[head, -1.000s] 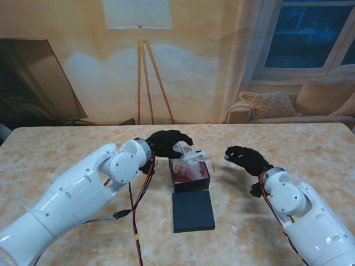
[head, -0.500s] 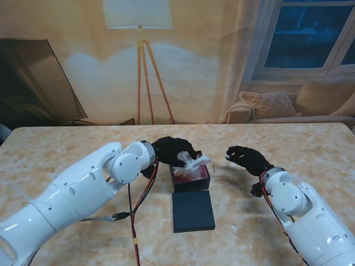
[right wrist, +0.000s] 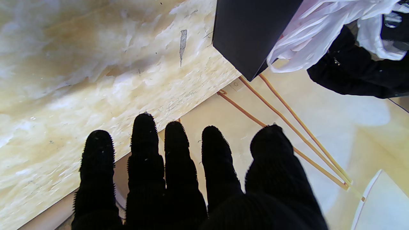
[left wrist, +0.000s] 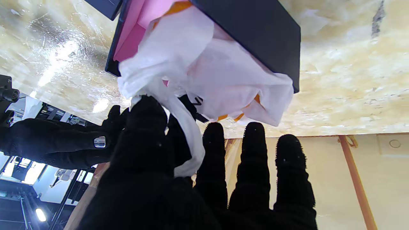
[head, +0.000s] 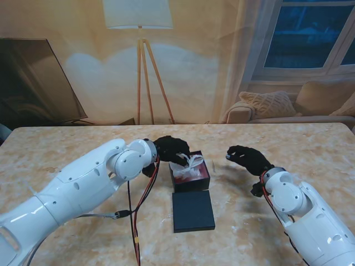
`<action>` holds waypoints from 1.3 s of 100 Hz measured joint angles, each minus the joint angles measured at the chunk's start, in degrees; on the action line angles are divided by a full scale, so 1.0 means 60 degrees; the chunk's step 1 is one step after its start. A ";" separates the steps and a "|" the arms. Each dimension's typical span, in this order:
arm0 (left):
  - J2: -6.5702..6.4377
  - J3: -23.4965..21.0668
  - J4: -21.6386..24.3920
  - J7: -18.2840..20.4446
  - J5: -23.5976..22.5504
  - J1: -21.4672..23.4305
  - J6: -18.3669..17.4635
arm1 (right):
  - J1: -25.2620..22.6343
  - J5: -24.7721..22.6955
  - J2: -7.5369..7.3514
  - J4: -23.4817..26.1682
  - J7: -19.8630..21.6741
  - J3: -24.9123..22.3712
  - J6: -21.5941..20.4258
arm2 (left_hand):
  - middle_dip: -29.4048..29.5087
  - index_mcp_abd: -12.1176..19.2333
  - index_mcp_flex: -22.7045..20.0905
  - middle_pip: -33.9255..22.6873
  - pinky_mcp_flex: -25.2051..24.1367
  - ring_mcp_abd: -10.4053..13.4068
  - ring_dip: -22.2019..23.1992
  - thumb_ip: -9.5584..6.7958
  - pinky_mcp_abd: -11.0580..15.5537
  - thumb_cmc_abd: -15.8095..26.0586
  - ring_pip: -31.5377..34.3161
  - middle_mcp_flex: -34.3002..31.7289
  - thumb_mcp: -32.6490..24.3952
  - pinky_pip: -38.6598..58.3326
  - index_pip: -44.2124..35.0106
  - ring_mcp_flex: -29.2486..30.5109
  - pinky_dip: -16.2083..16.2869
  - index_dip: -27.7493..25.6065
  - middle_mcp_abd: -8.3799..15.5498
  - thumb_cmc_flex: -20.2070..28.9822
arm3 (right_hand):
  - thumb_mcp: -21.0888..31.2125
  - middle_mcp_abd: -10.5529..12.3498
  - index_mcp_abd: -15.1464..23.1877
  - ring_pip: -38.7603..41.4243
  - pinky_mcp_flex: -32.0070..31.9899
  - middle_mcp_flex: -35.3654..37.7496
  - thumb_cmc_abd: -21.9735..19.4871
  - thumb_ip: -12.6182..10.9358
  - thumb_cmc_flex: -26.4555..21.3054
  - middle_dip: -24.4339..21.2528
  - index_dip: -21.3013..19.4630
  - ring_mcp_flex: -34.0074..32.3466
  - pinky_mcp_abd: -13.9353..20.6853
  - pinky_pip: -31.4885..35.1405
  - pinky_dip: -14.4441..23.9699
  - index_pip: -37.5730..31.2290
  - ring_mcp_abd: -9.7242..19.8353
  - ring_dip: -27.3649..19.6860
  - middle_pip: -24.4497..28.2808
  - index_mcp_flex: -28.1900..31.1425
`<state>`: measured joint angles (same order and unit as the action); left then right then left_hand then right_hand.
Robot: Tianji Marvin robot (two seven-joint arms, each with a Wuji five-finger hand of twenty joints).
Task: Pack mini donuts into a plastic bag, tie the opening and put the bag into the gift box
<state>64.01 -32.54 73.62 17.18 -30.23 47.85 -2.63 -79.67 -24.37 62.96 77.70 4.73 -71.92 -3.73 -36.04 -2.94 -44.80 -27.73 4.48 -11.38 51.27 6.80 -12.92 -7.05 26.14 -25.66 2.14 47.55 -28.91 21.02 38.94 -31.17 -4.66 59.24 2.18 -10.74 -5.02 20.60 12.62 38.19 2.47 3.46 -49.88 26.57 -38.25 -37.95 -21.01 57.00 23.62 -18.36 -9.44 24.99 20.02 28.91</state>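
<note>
The dark gift box [head: 194, 180] with pink lining [left wrist: 134, 30] stands open at the table's middle. The tied white plastic bag [head: 187, 166] sits in it, with its knotted top sticking out over the rim. Orange donuts show faintly through the bag [left wrist: 204, 73]. My left hand [head: 170, 151] is at the box's left far corner; its thumb and forefinger pinch the bag's tail [left wrist: 187, 140], and the other fingers [left wrist: 254, 153] are straight. My right hand [head: 247, 158] hovers to the right of the box, apart from it, holding nothing, fingers [right wrist: 174, 150] loosely spread.
The box's flat dark lid [head: 193, 210] lies on the table just nearer to me than the box. A red and black cable [head: 135, 216] hangs from my left wrist across the marble table [head: 66, 155]. The box's outer wall [right wrist: 252, 32] faces my right hand.
My left hand has come down and nearer with the bag, and the bag has sunk from above the box into it. The right hand has barely moved.
</note>
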 measured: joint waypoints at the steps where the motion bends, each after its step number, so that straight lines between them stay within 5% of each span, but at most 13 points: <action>1: 0.0000 0.0002 -0.0007 0.0000 -0.0001 -0.0005 -0.0003 | 0.0000 0.0000 0.0000 -0.0001 0.0000 0.0000 0.0000 | -0.0007 -0.0004 -0.0011 -0.0055 -0.0001 0.0000 0.0002 0.0000 0.0001 0.0000 0.0000 -0.0039 0.0000 0.0000 -0.0016 0.0000 0.0000 -0.0009 -0.0004 0.0005 | 0.0000 0.0000 -0.0013 0.0000 0.0000 0.0000 0.0000 0.0000 0.0000 0.0000 0.0000 0.0000 0.0000 0.0000 0.0000 0.0000 0.0000 0.0000 0.0000 0.0000; 27: 0.0013 0.0385 -0.0297 0.0120 0.0190 -0.0330 -0.0090 | 0.0007 0.0003 0.0000 -0.0023 0.0007 0.0002 0.0000 | -0.0215 -0.0050 -0.0343 -0.0084 -0.0003 -0.0005 0.0139 -0.0001 0.0011 0.0116 0.0012 -0.0165 0.0008 -0.0005 -0.0366 0.0000 0.0000 -0.0018 -0.0007 0.0120 | -0.0002 0.0000 -0.0057 0.0000 -0.0001 0.0000 0.0000 0.0000 -0.0043 0.0000 0.0000 0.0000 0.0000 0.0000 0.0000 0.0003 0.0000 0.0000 0.0000 -0.0001; 55: 0.0227 0.0873 -0.0794 -0.0079 0.0377 -0.0606 -0.0065 | 0.0007 -0.0012 0.0003 -0.0029 -0.0025 0.0004 -0.0001 | -0.0976 0.0106 -0.0198 -0.0420 -0.0103 -0.0025 0.2295 -0.0001 0.0251 0.0340 0.1822 -0.0157 0.0139 0.0490 -0.0250 -0.0390 0.0772 0.0234 0.0037 0.0472 | -0.0014 -0.0001 -0.0057 0.0000 -0.0003 0.0000 -0.0002 0.0000 -0.0109 0.0000 0.0000 0.0000 0.0000 0.0000 -0.0001 0.0004 0.0000 0.0000 0.0000 -0.0001; 89: 0.0654 0.1111 -0.1138 -0.0425 0.1398 -0.0623 0.0400 | -0.0007 -0.0052 0.0004 -0.0029 -0.0042 -0.0040 -0.0016 | -0.1014 0.0142 0.0163 -0.0654 0.0154 -0.0023 0.2273 -0.0003 0.0251 -0.0172 0.1832 -0.0263 0.0225 0.0590 -0.0703 -0.0360 0.0820 0.0235 0.0101 0.1307 | -0.0111 -0.0001 -0.0057 0.0000 -0.0005 0.0000 -0.0002 0.0000 -0.0109 0.0000 0.0000 0.0000 0.0000 0.0000 0.0000 0.0004 0.0000 0.0001 0.0000 0.0000; 99: 0.0791 0.1148 -0.1268 -0.0589 0.1397 -0.0602 0.0408 | -0.0010 -0.0062 0.0004 -0.0029 -0.0043 -0.0049 -0.0023 | -0.1664 0.0164 0.0161 -0.0748 0.0377 -0.0004 0.1771 -0.0088 0.0251 -0.0807 0.1846 -0.0654 -0.0008 0.0731 -0.1318 0.0019 0.0820 0.0508 0.0095 0.1556 | -0.0114 -0.0001 -0.0057 0.0000 -0.0005 0.0000 -0.0002 0.0000 -0.0109 0.0000 0.0000 0.0000 0.0000 0.0000 0.0000 0.0004 0.0000 0.0000 0.0000 0.0000; 110: 0.0879 0.1146 -0.1330 -0.0744 0.1398 -0.0526 0.0458 | -0.0016 -0.0067 0.0004 -0.0029 -0.0044 -0.0067 -0.0034 | -0.0661 0.0189 0.0161 -0.0643 0.0481 -0.0021 0.0915 -0.0176 0.0114 -0.1420 0.1387 -0.0857 -0.0323 0.0879 -0.1556 0.0127 0.0714 0.0613 -0.0254 0.1535 | -0.0114 -0.0001 -0.0057 0.0000 -0.0005 0.0000 -0.0002 0.0000 -0.0109 0.0000 0.0000 0.0000 0.0000 0.0000 0.0000 0.0004 0.0000 0.0001 0.0000 -0.0001; 112: 0.0882 0.1146 -0.1329 -0.0751 0.1386 -0.0513 0.0461 | -0.0017 -0.0067 0.0004 -0.0029 -0.0044 -0.0069 -0.0036 | -0.0423 0.0189 0.0161 -0.0624 0.0505 -0.0022 0.0722 -0.0176 0.0111 -0.1537 0.1328 -0.0857 -0.0620 0.0886 -0.1557 0.0131 0.0701 0.0613 -0.0281 0.1332 | -0.0115 -0.0001 -0.0057 0.0000 -0.0005 0.0000 -0.0002 0.0000 -0.0109 0.0000 0.0000 0.0000 0.0000 0.0000 0.0000 0.0004 0.0000 0.0000 0.0000 -0.0001; 115: 0.0881 0.1147 -0.1326 -0.0781 0.1311 -0.0496 0.0459 | -0.0019 -0.0067 0.0004 -0.0029 -0.0044 -0.0073 -0.0038 | -0.0208 0.0172 0.0214 -0.0531 0.0520 -0.0115 0.0533 0.0135 0.0108 -0.2301 0.1181 -0.0857 -0.3008 0.0969 -0.1557 0.0210 0.0642 0.0613 -0.0443 -0.0009 | -0.0117 -0.0001 -0.0057 0.0000 -0.0005 0.0000 -0.0002 0.0000 -0.0109 0.0000 0.0000 0.0000 0.0000 0.0000 -0.0001 0.0004 0.0000 0.0000 0.0000 -0.0001; 121: 0.0864 0.1100 -0.1277 -0.0856 0.1001 -0.0430 0.0435 | -0.0021 -0.0067 0.0004 -0.0029 -0.0044 -0.0075 -0.0042 | -0.0018 0.0042 0.0347 -0.0333 0.0519 -0.0156 0.0345 0.0456 0.0108 -0.2735 0.1067 -0.0850 -0.4691 0.0998 -0.1388 0.0202 0.0596 0.0613 -0.0604 -0.0903 | -0.0118 -0.0001 -0.0057 0.0000 -0.0006 0.0000 -0.0002 0.0000 -0.0109 0.0000 0.0000 0.0000 0.0000 0.0000 0.0000 0.0004 0.0000 0.0001 0.0000 -0.0001; 130: 0.0759 0.0690 -0.0934 -0.0879 0.0769 -0.0127 0.0441 | -0.0023 -0.0070 0.0004 -0.0029 -0.0044 -0.0078 -0.0047 | 0.0401 -0.0679 0.0703 0.0232 0.0288 -0.0390 -0.0026 0.0374 -0.0107 -0.2754 0.0626 -0.0352 -0.6590 0.0674 0.0153 -0.0106 0.0481 0.0644 -0.1060 -0.2688 | -0.0137 -0.0001 -0.0057 0.0000 -0.0006 0.0000 -0.0002 0.0000 -0.0109 0.0000 0.0000 0.0000 0.0000 0.0000 -0.0001 0.0004 0.0000 0.0001 0.0000 -0.0001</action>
<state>68.57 -28.40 68.01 11.91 -25.62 47.09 0.02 -79.81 -24.80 62.98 77.53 4.47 -72.39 -4.01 -33.63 -7.02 -40.58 -26.34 6.21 -13.73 51.12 9.05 -13.57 -23.57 29.89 -27.77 -37.40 51.59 -27.99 20.39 41.83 -27.31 -11.02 43.12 1.35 -10.75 -5.36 20.60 12.59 38.19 2.45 3.46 -50.53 26.57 -38.25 -37.95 -21.01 57.00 23.62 -18.34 -9.44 25.00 20.02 28.90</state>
